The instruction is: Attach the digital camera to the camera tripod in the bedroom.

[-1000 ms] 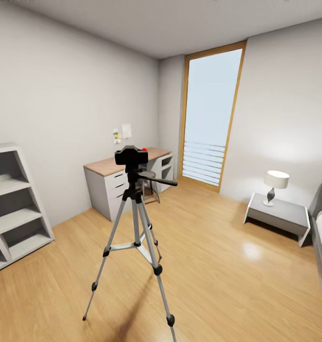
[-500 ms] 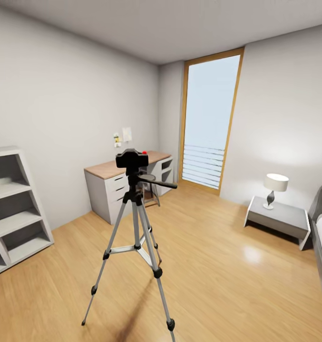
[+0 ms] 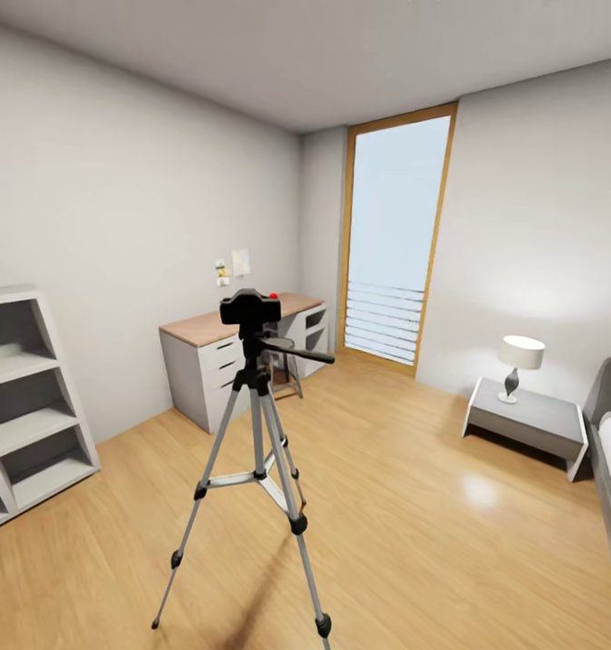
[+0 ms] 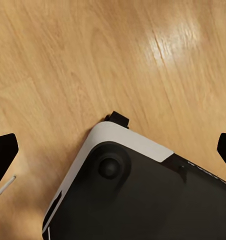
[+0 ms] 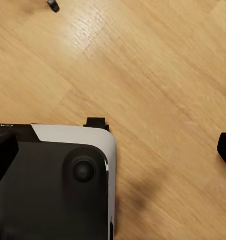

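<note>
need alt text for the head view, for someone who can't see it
A black digital camera sits on top of a silver-legged camera tripod standing on the light wooden floor of a bedroom. Behind it are a desk and a tall window, with grey shelves at left and a lamp on a low table at right.

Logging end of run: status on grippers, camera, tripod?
Both grippers open, empty, pointed at the floor over the robot base. Digital camera sits on the camera tripod head. Nothing in the way.
</note>
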